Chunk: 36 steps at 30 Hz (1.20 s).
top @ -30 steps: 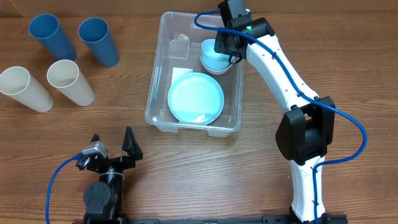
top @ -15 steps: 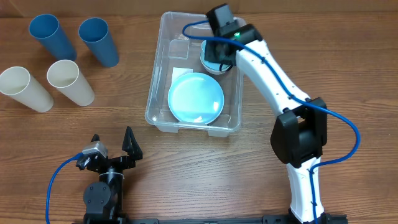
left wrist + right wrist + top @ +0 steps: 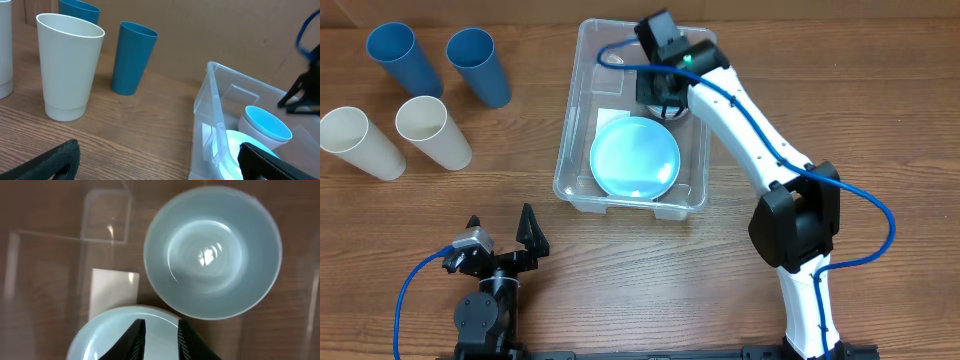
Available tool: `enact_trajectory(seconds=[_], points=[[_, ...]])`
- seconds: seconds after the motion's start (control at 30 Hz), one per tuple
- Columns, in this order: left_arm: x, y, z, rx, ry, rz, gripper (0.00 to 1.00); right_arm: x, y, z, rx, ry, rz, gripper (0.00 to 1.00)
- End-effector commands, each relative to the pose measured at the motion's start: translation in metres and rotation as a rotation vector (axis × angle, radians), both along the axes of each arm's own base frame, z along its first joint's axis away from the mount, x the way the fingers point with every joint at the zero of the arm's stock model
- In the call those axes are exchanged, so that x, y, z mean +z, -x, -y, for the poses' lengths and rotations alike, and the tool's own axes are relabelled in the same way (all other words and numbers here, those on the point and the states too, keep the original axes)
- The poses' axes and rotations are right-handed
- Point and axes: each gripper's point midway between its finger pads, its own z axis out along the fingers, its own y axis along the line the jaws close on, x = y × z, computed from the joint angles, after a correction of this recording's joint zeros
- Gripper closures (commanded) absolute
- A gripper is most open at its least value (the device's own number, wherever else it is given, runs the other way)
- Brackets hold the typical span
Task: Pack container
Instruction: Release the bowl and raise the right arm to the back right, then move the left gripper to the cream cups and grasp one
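This looks like a robotics lab. A white arm (image 3: 750, 120) and a black arm (image 3: 485, 300) are fixed at the edge of a wood-grain bench (image 3: 880, 90), with blue cables (image 3: 885, 215) looping along them. Plain plastic cups (image 3: 480, 65), a bowl (image 3: 212, 250) and a plate (image 3: 635, 158) in a clear bin (image 3: 620, 203) serve as props. A bare brown board (image 3: 200, 25) backs the bench.

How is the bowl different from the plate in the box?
The bowl is deep with tall sides; the plate is flat and shallow. The bowl sits at the end of the container far from the robot; the plate lies at the near end. Both are round, light blue and inside the container.
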Motion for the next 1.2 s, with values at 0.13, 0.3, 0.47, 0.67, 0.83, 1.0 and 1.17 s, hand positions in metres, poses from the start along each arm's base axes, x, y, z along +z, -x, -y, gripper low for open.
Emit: enact_trajectory(seconds=[0.13,0.3,0.47,0.67,0.83,1.0,1.17], points=[[0.001,0.000,0.000,-0.001,0.007,0.007,0.00,0.137,-0.002,0.073,-0.117,-0.065,0.166,0.66],[0.001,0.000,0.000,-0.001,0.007,0.007,0.00,0.164,0.002,0.187,-0.350,-0.059,0.169,0.44],[0.001,0.000,0.000,-0.001,0.007,0.007,0.00,0.159,0.015,0.290,-0.563,-0.030,0.121,0.00],[0.001,0.000,0.000,-0.001,0.007,0.007,0.00,0.155,0.033,0.362,-0.717,-0.017,0.095,0.00],[0.001,0.000,0.000,0.000,0.007,0.007,0.00,0.155,0.038,0.383,-0.762,-0.014,0.096,0.00],[0.023,0.004,-0.026,0.147,-0.029,0.088,0.00,0.155,0.039,0.383,-0.764,-0.014,0.096,0.00],[0.084,0.012,0.001,-0.011,-0.253,0.142,0.00,0.155,0.039,0.383,-0.764,-0.014,0.096,0.00]])
